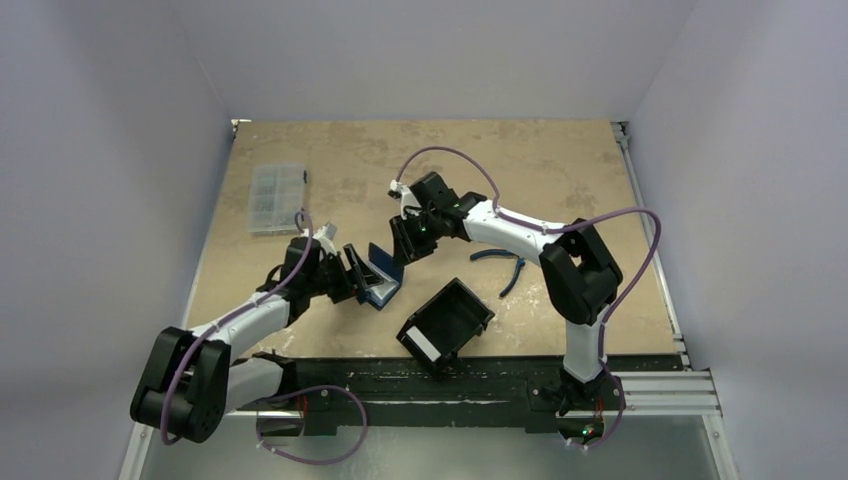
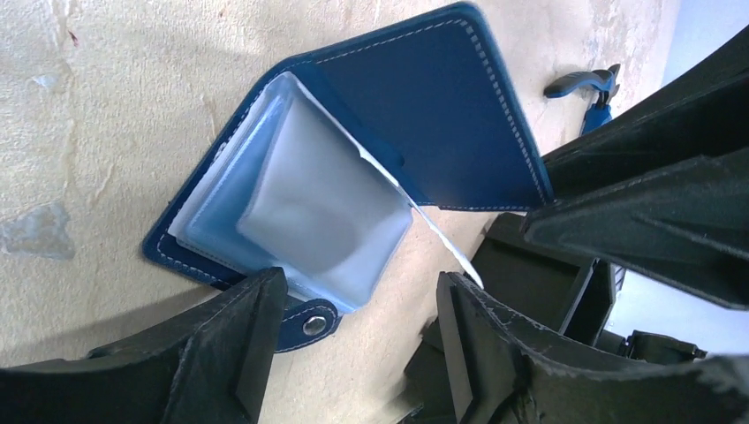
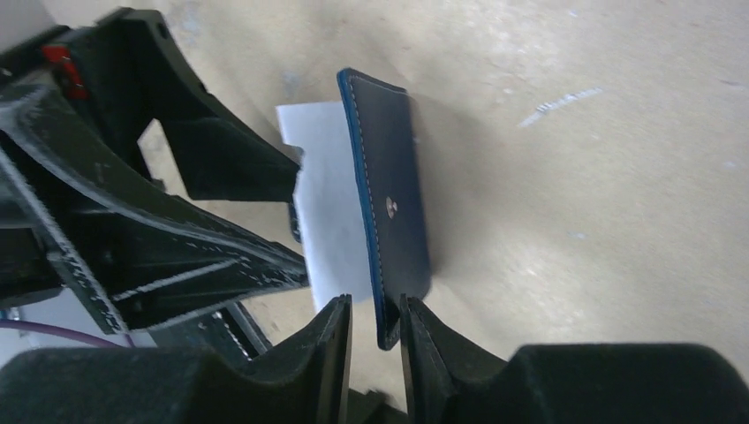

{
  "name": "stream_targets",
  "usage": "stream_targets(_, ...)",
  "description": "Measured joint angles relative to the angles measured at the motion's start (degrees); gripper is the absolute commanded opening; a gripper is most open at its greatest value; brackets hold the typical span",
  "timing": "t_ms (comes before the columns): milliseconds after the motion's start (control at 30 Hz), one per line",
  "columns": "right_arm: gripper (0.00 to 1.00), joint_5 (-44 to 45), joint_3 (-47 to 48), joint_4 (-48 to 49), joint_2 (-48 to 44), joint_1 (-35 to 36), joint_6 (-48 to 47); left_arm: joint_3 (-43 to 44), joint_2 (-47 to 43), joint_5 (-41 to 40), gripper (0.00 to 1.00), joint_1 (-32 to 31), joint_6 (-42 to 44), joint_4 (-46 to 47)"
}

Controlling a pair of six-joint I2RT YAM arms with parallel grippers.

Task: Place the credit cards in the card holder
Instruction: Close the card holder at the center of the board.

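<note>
Tan tabletop (image 1: 450, 160), pale walls all round.

Top view: card holder (image 1: 383, 275) mid-tabletop, toward near edge, open, one cover standing up. Left end effector (image 1: 355, 275) just beside it on left, right end effector (image 1: 405, 245) at raised cover. Black tray (image 1: 445, 325) tilted by near edge.

Left wrist: holder spread, clear sleeves showing. Left jaws wide apart, gripping nothing.

Right wrist: right jaws slightly parted around cover's edge, gap showing on one side, no clamp.
</note>
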Motion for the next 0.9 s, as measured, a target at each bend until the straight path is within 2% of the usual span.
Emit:
stream_targets(300,0.4,-6.1,-3.69,6.69,0.07,2.19,5.29,-0.02,-8.94,-3.78,0.61,0.0,-0.31,-7.1)
stream_targets(533,0.43,-9.6,-4.72,11.1,1.03,3.06,8.44,-0.13,-11.87,-6.12,0.56,0.0,-0.44,-10.75)
stream_targets(700,0.45,-10.69,-6.29,13.64,3.56,3.1,9.7,-0.35,-16.7,-7.8,0.55,0.0,-1.16,-13.94)
stream_targets(900,0.46,-11.54,-7.17,14.86,6.14,3.1,10.49,0.39,-20.22,-10.67,0.59,0.0,-1.44,-18.86)
